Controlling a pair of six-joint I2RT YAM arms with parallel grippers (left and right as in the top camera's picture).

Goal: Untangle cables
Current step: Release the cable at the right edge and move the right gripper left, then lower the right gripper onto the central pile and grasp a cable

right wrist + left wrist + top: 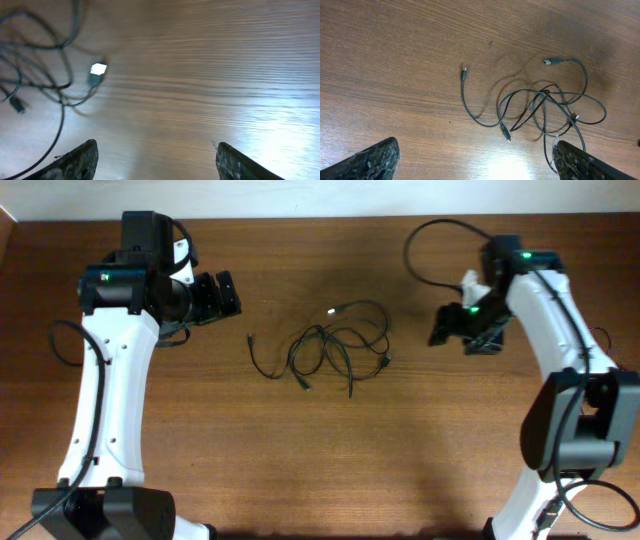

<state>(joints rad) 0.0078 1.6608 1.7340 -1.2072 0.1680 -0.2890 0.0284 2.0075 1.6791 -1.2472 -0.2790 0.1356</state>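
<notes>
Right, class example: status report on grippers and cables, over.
Left gripper, right gripper: jaws open, empty. Cables tangled between them, untouched. Nothing in the way.

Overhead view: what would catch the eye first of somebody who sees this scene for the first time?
A loose tangle of thin black cables lies in the middle of the brown wooden table, with one bright silver-tipped plug at its far side. The left gripper and the right gripper stand on either side of it, both open and holding nothing.
</notes>
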